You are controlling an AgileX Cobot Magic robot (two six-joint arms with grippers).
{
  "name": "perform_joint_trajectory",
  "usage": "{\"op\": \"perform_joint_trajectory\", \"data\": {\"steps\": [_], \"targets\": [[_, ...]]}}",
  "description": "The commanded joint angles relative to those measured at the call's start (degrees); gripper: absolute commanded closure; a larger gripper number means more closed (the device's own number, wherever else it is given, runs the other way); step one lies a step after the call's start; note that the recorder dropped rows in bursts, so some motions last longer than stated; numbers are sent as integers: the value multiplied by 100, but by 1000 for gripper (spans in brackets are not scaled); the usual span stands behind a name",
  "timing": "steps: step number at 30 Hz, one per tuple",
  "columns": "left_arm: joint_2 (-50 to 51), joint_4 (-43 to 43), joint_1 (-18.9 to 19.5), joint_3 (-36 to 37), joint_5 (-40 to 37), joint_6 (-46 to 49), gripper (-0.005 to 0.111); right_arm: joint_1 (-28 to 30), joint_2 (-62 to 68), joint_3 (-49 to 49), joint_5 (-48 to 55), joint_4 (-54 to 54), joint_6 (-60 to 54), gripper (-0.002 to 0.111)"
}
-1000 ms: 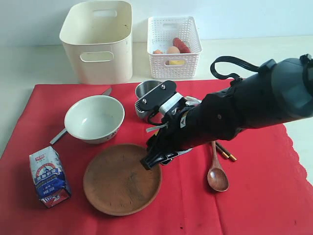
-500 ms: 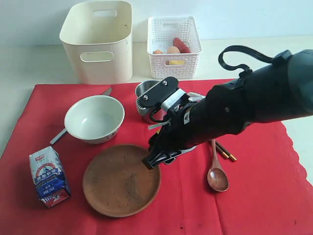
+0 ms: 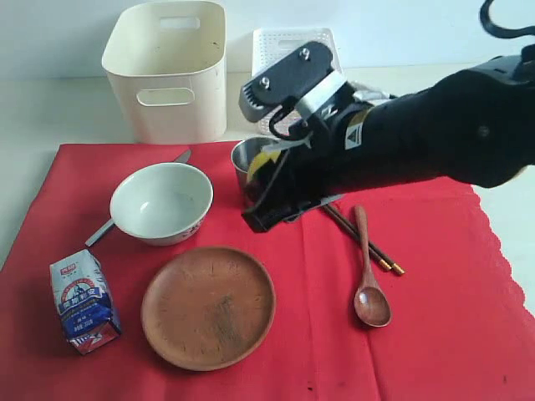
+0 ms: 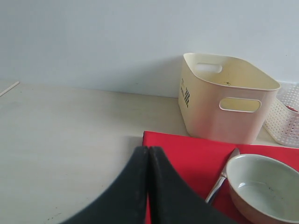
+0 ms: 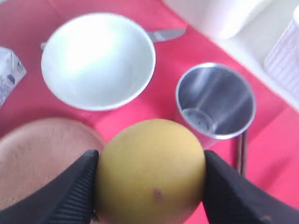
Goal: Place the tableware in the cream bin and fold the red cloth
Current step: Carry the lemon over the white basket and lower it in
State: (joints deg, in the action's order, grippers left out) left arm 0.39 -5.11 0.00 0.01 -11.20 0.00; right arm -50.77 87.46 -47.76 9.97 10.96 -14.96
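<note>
My right gripper [image 5: 149, 157] is clamped on a lemon [image 5: 150, 171] over the cloth [image 3: 451, 334], left gripper [image 4: 148, 161] pinched shut at its edge; bowl [image 3: 160, 202], cup [image 3: 242, 155], plate [image 3: 207, 306], spoon [image 3: 371, 302], chopsticks [image 3: 369, 247], knife [image 3: 181, 156] all on the unfolded cloth, bin [image 3: 167, 109] beyond it looks empty, so nothing's done.

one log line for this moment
right jaws: shut on round yellow lemon | where: held above red cloth, near steel cup | left jaws: shut, empty

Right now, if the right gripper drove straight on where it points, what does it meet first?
Probably the red cloth, in the gap between white bowl and steel cup, with the held lemon touching first. Depth is unclear.
</note>
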Motion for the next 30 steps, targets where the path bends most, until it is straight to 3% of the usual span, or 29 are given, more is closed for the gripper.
{"op": "perform_joint_trajectory", "data": {"steps": [1,6,21,30], "targets": [[-39,-46,7,-1,-6,0,104,-7,-219,-18,-876,-219,-46,108],[-39,-46,7,-1,-6,0,104,210,-129,-57,-1727,-200,-46,108],[-39,-46,7,-1,-6,0,104,1334,1497,-1520,-1753,-200,-8,108],[-39,-46,7,-1,-6,0,104,1672,2588,-2715,-1895,371,-7,108]]}}
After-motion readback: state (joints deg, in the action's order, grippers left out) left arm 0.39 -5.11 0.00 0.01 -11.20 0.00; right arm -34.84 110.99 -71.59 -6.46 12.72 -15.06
